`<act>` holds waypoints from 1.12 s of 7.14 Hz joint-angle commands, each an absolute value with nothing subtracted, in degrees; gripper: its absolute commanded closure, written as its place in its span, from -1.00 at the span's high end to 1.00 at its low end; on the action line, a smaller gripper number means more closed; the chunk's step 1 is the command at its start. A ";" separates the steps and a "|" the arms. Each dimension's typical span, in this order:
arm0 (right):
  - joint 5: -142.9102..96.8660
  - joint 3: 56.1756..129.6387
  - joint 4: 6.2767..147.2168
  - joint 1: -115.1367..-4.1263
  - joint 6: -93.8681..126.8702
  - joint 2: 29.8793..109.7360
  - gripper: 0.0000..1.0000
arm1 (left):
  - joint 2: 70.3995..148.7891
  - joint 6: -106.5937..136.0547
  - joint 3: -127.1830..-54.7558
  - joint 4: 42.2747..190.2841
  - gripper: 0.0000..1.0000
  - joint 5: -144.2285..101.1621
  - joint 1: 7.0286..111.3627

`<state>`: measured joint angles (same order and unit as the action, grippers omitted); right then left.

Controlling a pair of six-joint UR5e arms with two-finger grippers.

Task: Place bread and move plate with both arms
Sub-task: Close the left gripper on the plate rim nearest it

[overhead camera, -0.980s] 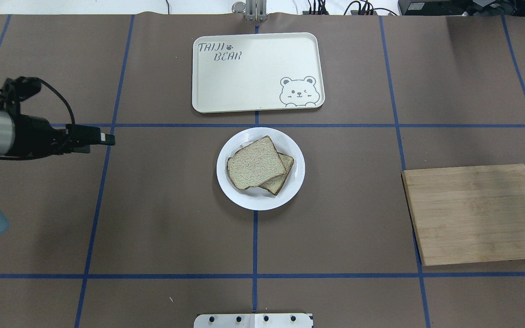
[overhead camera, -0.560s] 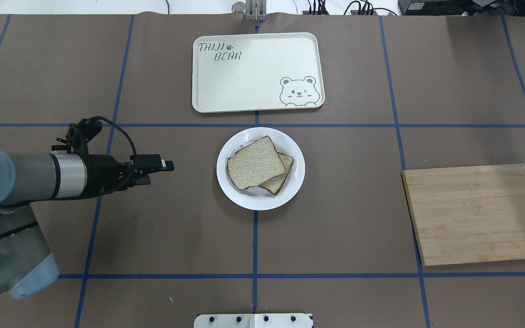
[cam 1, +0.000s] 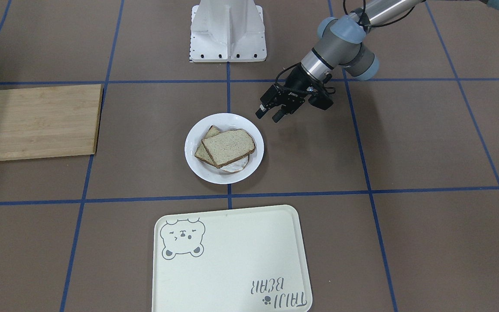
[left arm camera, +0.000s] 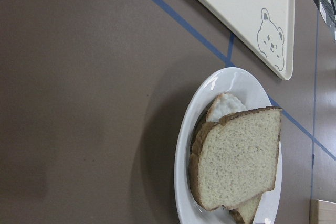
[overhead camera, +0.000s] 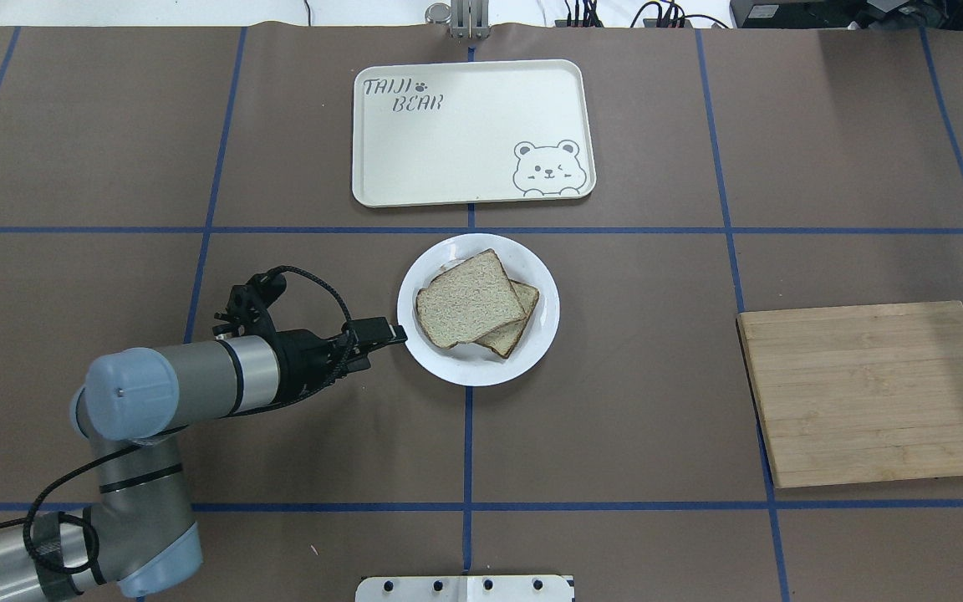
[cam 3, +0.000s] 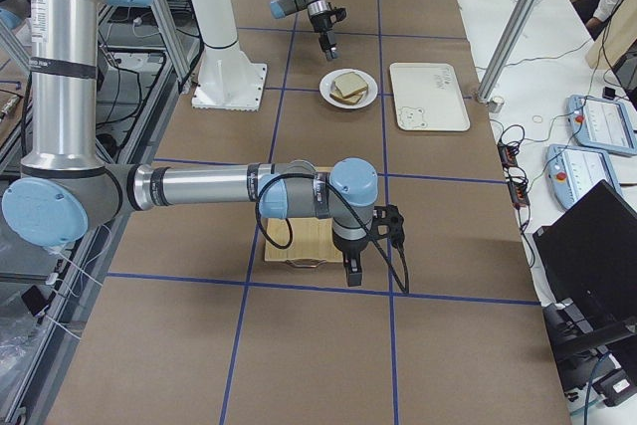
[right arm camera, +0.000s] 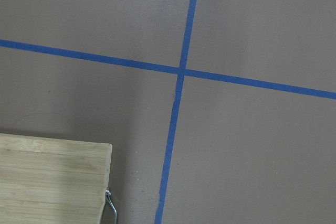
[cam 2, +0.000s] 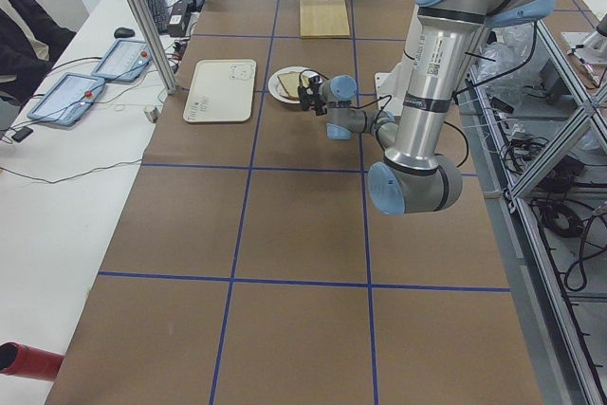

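The white plate (overhead camera: 545,311) sits at the table's middle with two bread slices stacked on it. The top slice of bread (overhead camera: 469,299) lies over a second slice (overhead camera: 517,328), and a bit of white fried egg (cam 1: 234,166) peeks out between them. My left gripper (overhead camera: 388,336) is open and empty, just off the plate's left rim; it also shows in the front-facing view (cam 1: 269,115). The left wrist view shows the plate (left arm camera: 184,145) and the bread (left arm camera: 239,163) close ahead. My right gripper (cam 3: 350,274) shows only in the exterior right view, by the cutting board; I cannot tell whether it is open.
The cream bear tray (overhead camera: 465,134) lies beyond the plate. A wooden cutting board (overhead camera: 874,393) lies at the right. The white pedestal base (cam 1: 228,30) stands at the robot's side of the table. Blue tape lines grid the brown table.
My left arm has swung in from the far left and down toward the plate; its gripper now sits at the plate's left rim. Plate and bread have not moved.
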<state>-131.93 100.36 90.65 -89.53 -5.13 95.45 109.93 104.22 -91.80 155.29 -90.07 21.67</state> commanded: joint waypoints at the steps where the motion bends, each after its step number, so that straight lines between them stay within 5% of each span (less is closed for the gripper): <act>1: -132.01 100.37 90.62 -89.56 -5.10 95.54 1.00 | 112.06 105.82 -89.47 155.30 -0.01 -89.38 20.75; 2: -132.01 100.37 90.62 -89.56 -5.01 95.54 1.00 | 112.32 105.82 -89.21 155.30 -0.18 -89.38 20.39; 8: -131.84 100.37 90.62 -89.56 -4.48 95.54 1.00 | 115.83 106.00 -84.04 158.18 -0.32 -89.38 18.98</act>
